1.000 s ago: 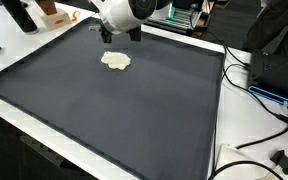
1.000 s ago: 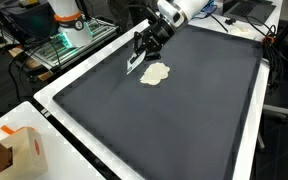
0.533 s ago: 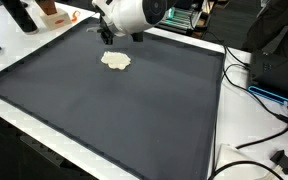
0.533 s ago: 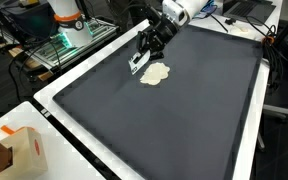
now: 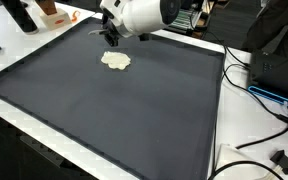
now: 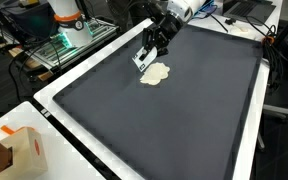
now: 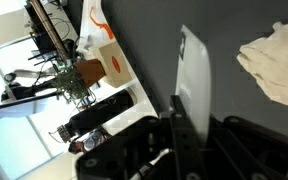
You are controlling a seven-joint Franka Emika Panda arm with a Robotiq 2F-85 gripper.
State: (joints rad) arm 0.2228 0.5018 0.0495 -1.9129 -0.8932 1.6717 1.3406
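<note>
Lift: in an exterior view my gripper [image 5: 110, 37] has risen above the crumpled cream cloth [image 5: 116, 61] lying just below it on the tabletop [image 5: 134, 115]; in an exterior view the thin white card [image 6: 141, 60] I carry now hangs clear of it; the wrist view shows me pinched tight on that card [image 7: 192, 80], the cloth [image 7: 276, 62] just beside.

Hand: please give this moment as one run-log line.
hand: shut on white card | white card: over black mat | cream cloth: on mat, beside card

Lighting was bright and even, shadows soft; the wrist view looked tilted, its near foreground perhaps slightly blurred.
</note>
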